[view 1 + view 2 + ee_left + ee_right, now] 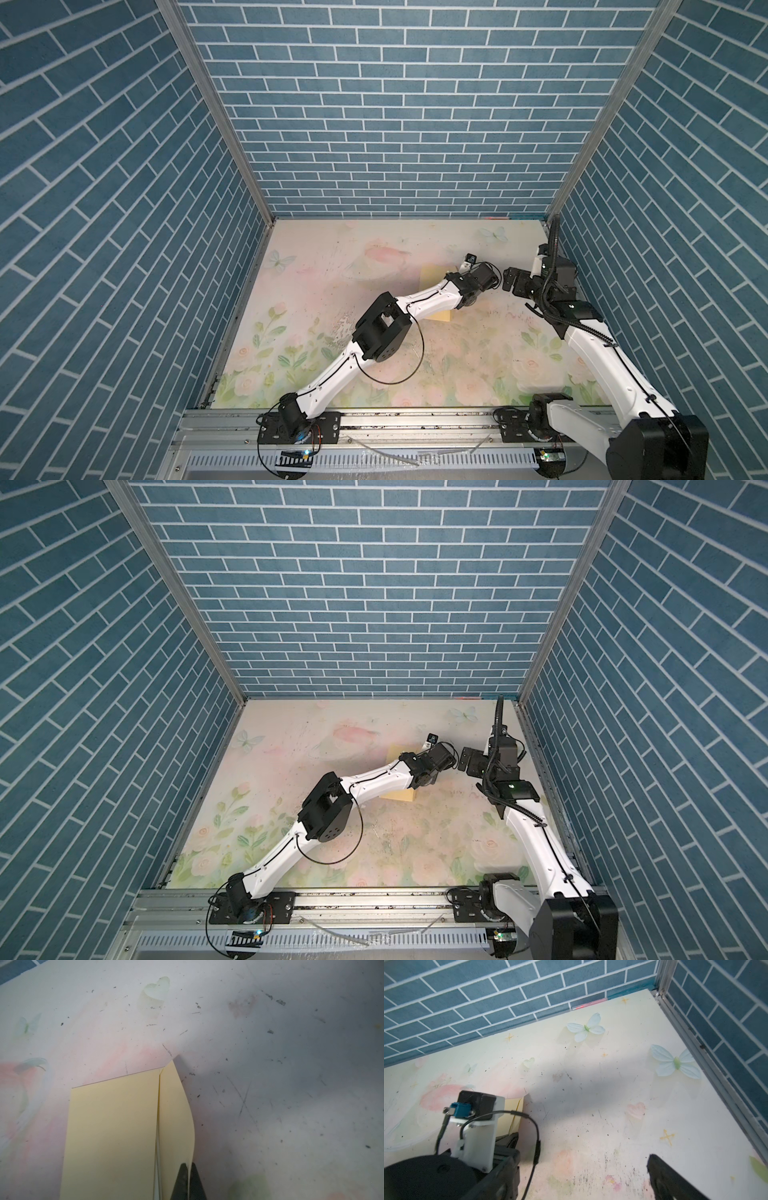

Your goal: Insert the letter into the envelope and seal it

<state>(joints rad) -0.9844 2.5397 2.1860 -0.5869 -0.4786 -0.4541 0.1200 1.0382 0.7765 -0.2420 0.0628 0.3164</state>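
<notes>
While the left fingers (182,1180) pinch: they are clamped tight on the outer edge of the flap (176,1118) and hold nothing else.
Envelope (112,1136): yellow, lying flat on the surface (270,1064) right beside the left fingers, on the side away from the right fingers. In a top view the left arm hides most of the envelope (432,275).
Flap: it stands up from the fold and curls over just ahead of the left fingers.
Letter: I cannot see its dark border anywhere. A pale strip in the slit next to the left fingers may be its edge, so I think it is inside.
Step now: I think it is closing the flap. Carry it slowly over the fold, stay low, and do not tug, or the envelope may slide.
Right fingers (671,1180): spread wide, holding nothing, near the left fingers but not touching. They could press the envelope down.
</notes>
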